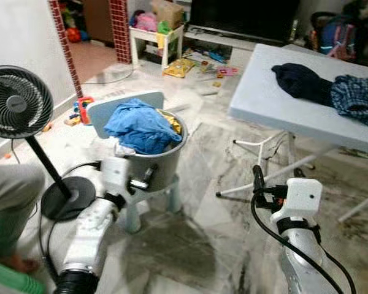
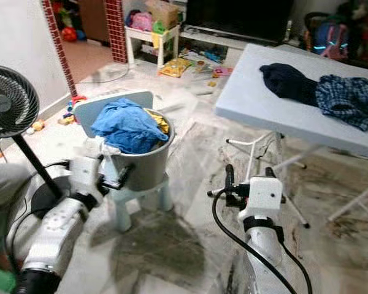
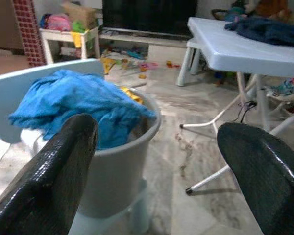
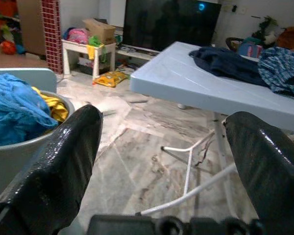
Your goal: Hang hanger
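Arms reach forward at low height over the marble floor [image 1: 202,245]. Left gripper [image 1: 148,174] sits just beside the grey bucket [image 1: 162,162], fingers [image 3: 54,176] spread wide and holding nothing. Right gripper [image 2: 228,177] hovers near the white counter [image 1: 276,92], fingers [image 4: 63,156] also wide apart and empty. Bucket stands on a small stool [image 1: 150,199] and is heaped with a blue cloth [image 1: 141,125] over something yellow [image 1: 173,124]. Dark and plaid clothes [image 1: 331,89] lie on the counter. No hanger can be made out.
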{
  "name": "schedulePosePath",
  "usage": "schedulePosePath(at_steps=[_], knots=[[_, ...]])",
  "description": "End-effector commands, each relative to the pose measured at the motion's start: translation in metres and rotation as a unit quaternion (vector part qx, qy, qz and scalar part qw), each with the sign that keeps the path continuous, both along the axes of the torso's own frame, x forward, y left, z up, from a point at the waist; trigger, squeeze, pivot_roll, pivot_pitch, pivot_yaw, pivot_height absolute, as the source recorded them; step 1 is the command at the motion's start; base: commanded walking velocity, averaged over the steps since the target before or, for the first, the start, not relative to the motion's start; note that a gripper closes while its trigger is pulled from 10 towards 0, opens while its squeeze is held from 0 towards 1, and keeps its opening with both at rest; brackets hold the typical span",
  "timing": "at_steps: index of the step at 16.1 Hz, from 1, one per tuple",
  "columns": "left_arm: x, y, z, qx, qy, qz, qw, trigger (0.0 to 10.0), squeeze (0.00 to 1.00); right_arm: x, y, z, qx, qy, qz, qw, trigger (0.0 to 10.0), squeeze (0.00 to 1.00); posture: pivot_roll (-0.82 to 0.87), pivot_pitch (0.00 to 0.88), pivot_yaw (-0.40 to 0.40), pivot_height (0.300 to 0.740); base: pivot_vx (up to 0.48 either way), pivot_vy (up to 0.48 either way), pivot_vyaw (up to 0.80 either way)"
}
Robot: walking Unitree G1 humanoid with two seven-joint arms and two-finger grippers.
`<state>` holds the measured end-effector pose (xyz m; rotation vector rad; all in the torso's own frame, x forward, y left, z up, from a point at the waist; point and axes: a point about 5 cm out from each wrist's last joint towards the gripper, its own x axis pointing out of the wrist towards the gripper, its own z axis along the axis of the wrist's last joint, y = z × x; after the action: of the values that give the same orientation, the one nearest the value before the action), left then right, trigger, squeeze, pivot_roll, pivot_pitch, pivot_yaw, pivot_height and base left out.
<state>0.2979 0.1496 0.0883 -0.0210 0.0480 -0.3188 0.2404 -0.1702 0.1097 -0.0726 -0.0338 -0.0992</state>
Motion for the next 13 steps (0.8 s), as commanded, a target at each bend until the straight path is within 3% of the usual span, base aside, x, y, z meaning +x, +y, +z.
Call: schedulePosePath(at_steps=[1, 3, 8, 13], knots=[[0.0015, -0.0099, 0.0054, -0.007, -0.013, -0.017, 1.000, 10.0, 0.00, 0.0002, -0.0066, 0.0033, -0.007, -0.007, -0.011, 1.000, 10.0, 0.00, 0.11, 0.000, -0.065, 0.740, 0.461, 0.000, 0.00], [0.0013, -0.0107, 0.0058, -0.008, -0.015, -0.021, 1.000, 10.0, 0.00, 0.0004, -0.0064, 0.0035, -0.010, -0.008, -0.009, 1.000, 10.0, 0.00, 0.11, 0.000, -0.064, 0.740, 0.459, 0.000, 0.00], [0.0012, -0.0118, 0.0054, -0.008, -0.014, -0.024, 1.000, 10.0, 0.00, 0.0000, -0.0045, 0.0035, -0.013, -0.009, -0.005, 1.000, 10.0, 0.00, 0.10, 0.000, -0.063, 0.740, 0.461, 0.000, 0.58], [0.0014, -0.0133, 0.0042, -0.007, -0.012, -0.025, 1.000, 10.0, 0.00, 0.0004, -0.0045, 0.0038, -0.015, -0.008, -0.002, 1.000, 10.0, 0.00, 0.10, 0.000, -0.065, 0.740, 0.458, 0.000, 0.00]])
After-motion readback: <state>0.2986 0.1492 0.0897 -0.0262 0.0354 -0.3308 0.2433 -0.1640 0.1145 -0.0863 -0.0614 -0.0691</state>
